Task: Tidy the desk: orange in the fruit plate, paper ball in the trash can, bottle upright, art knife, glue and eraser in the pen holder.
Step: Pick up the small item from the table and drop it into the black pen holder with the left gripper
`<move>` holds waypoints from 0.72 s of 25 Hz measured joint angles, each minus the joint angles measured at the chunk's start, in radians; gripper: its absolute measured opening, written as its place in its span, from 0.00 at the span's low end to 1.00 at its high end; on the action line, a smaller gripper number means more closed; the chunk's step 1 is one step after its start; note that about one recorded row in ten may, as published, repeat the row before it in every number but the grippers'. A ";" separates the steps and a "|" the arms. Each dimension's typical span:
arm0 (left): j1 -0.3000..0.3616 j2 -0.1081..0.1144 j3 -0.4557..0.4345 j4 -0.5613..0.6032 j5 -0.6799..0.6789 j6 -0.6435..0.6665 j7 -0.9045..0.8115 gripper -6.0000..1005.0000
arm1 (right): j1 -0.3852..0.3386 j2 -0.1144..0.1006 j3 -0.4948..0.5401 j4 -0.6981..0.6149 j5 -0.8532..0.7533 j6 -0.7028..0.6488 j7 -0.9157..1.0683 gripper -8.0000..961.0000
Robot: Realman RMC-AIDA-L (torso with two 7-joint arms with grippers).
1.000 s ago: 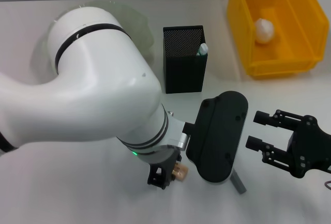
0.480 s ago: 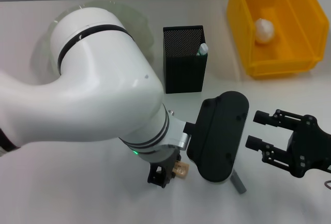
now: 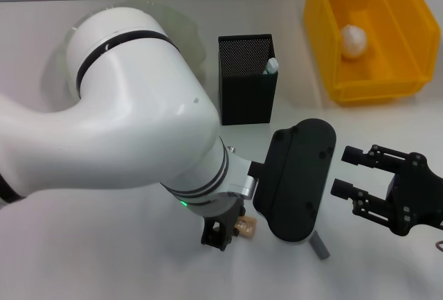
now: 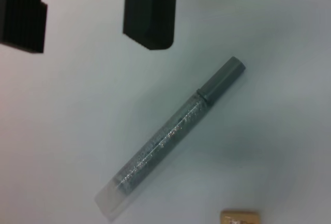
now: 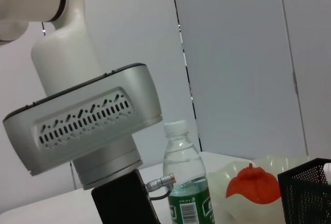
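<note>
Nearest to the robot, the left gripper (image 3: 223, 234) hung low over the white table (image 3: 104, 258), at the front and in the middle. The eraser (image 3: 244, 227) sat just beside its dark fingers (image 3: 216, 234), but whether they were gripping it or how wide they stood could not be told from the head view. The art knife (image 4: 170, 138) lay flat on the table, with its clear cap at one end; in the left wrist view it was free, touching nothing, and the eraser showed at the edge of that picture, near the capped end. In the head view only a grey end of the knife came out from under the black wrist housing.

A little to the right, the right gripper (image 3: 351, 172) stayed above the table with its fingers spread wide and nothing between them.

Farther back stood the pen holder (image 3: 246, 82), with the white tip of the glue (image 3: 270, 66) coming out of it. The bottle (image 5: 186, 182) stood upright beside the fruit plate (image 5: 279, 169), and the orange (image 5: 253, 185) lay in the plate. Farthest, at the right, the paper ball (image 3: 353, 40) lay inside the trash can (image 3: 325, 43).
</note>
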 joint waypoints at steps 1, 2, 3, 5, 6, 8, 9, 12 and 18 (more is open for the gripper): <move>0.001 0.000 0.000 0.001 0.001 0.000 -0.001 0.27 | 0.000 0.000 0.000 0.000 0.000 0.000 0.000 0.60; 0.002 0.000 0.001 0.002 0.002 0.000 -0.001 0.27 | 0.000 0.000 0.000 0.000 0.000 0.000 0.001 0.60; 0.003 0.000 0.000 0.003 0.002 0.000 -0.001 0.27 | 0.000 0.000 0.000 0.000 0.000 0.000 0.002 0.60; 0.004 0.000 -0.005 0.009 0.002 0.000 -0.001 0.27 | 0.000 0.000 0.000 0.000 0.000 0.000 0.003 0.60; 0.006 0.000 -0.009 0.014 0.003 0.000 -0.001 0.27 | 0.000 0.000 0.003 0.000 0.000 0.000 0.004 0.60; 0.016 0.000 -0.020 0.036 0.008 0.000 -0.002 0.27 | -0.004 0.000 0.021 0.001 0.000 -0.003 0.004 0.60; 0.025 0.000 -0.027 0.053 0.016 0.000 -0.005 0.27 | -0.007 0.000 0.036 0.002 0.000 -0.005 0.003 0.60; 0.063 0.000 -0.066 0.113 0.035 -0.003 -0.011 0.27 | -0.021 0.001 0.092 0.005 0.000 -0.020 -0.007 0.60; 0.163 0.002 -0.185 0.248 0.025 -0.022 0.004 0.27 | -0.029 0.000 0.120 0.006 0.000 -0.035 -0.011 0.60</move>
